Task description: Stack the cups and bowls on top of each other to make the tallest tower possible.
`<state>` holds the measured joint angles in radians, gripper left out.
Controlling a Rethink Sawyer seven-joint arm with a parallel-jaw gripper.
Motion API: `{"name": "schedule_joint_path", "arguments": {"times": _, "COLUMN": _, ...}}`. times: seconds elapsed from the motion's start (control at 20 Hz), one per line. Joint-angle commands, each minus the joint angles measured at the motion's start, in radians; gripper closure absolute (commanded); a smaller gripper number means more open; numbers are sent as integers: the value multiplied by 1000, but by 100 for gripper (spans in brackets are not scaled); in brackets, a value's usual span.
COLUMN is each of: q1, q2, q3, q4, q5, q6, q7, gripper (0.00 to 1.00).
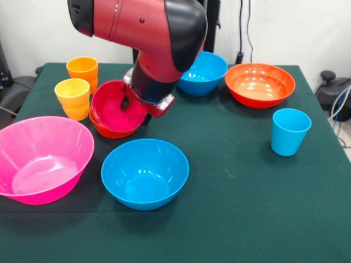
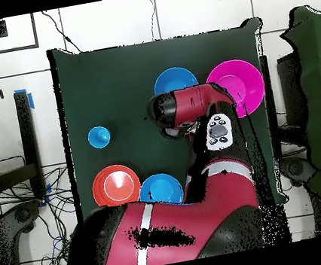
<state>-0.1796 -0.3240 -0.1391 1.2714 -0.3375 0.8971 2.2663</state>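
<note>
The small magenta bowl [image 1: 112, 112] sits nested in the small orange-red bowl [image 1: 109, 131] at the table's left middle; this is the tower. No purple cup shows. My gripper [image 1: 136, 109] reaches down at the magenta bowl's right rim, mostly hidden by the wrist. The orange cup [image 1: 82, 68] and yellow cup [image 1: 72, 97] stand just left of the tower. The light blue cup [image 1: 289, 131] [image 2: 99, 137] stands alone at the right. Two blue bowls [image 1: 145, 172] [image 1: 204, 73], the wide orange bowl [image 1: 259, 85] and the big pink bowl [image 1: 41, 159] lie around.
In the overhead view the red arm [image 2: 190, 107] covers the tower and the two cups. A blue bowl [image 2: 175, 81] and the pink bowl [image 2: 236, 83] lie beyond it. The wide orange bowl [image 2: 115, 185] and the other blue bowl [image 2: 160, 188] lie near the robot's base.
</note>
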Motion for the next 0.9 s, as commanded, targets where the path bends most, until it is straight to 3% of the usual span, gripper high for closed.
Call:
{"name": "schedule_joint_path", "arguments": {"times": 0.05, "q1": -4, "q2": 97, "q3": 110, "q4": 42, "q5": -72, "q6": -173, "q7": -75, "gripper": 0}}
{"name": "schedule_joint_path", "arguments": {"times": 0.9, "q1": -7, "q2": 95, "q3": 103, "q4": 38, "q5": -43, "q6": -145, "q7": -93, "gripper": 0}}
